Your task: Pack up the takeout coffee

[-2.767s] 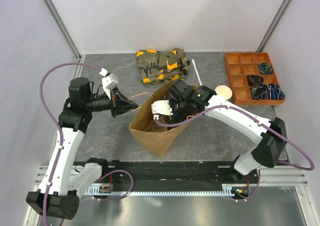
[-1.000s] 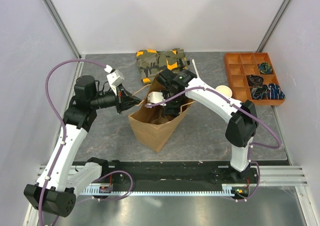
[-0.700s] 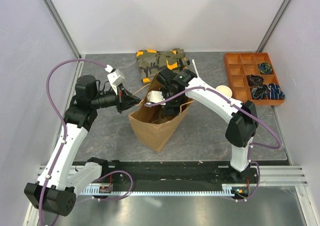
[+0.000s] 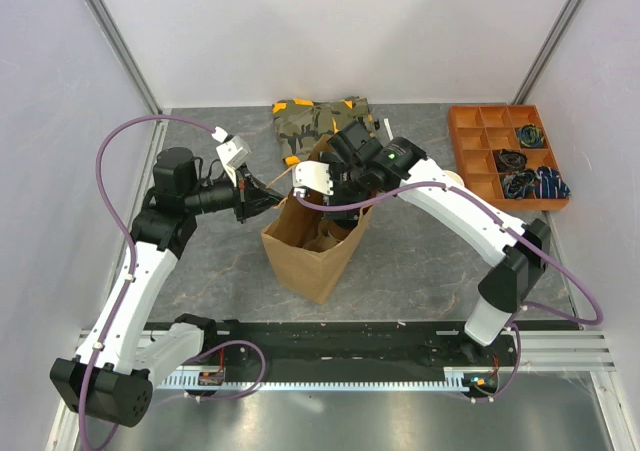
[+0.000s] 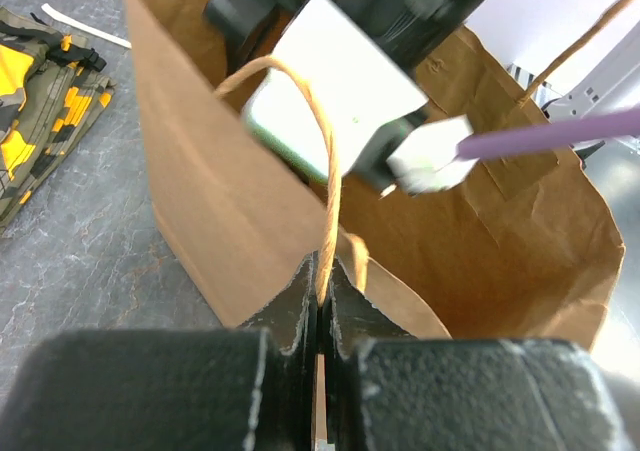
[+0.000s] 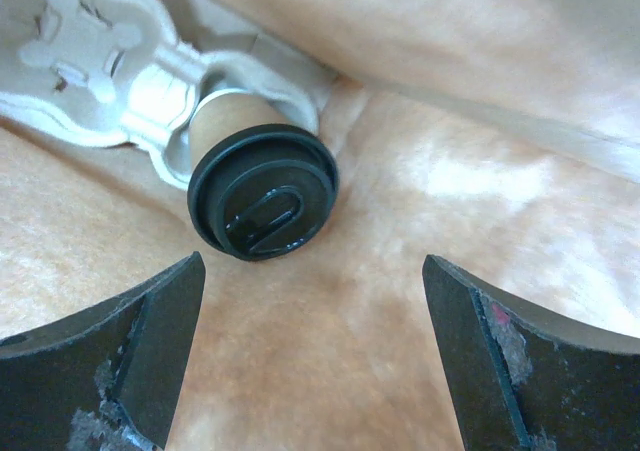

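Brown paper bag [image 4: 310, 256] in the middle of the top view has the coffee cup [image 6: 262, 191] inside it, so you're basically there. In the right wrist view the cup sits upper left of centre, black lid facing the camera. Its body is tucked into a ring of the pale pulp tray [image 6: 120, 61] down in the bag.

Your right gripper [image 6: 310, 291] is inside the bag with its jaws spread wide. The cup is just past the tips and nothing's touching it. Left gripper [image 5: 322, 286] is pinched tight on the bag's twine handle [image 5: 322, 151], at the bag's left rim.

What's left, I'd say: lift the right arm out without snagging the paper, then let go of the handle. Can't tell if the cup stands fully upright.
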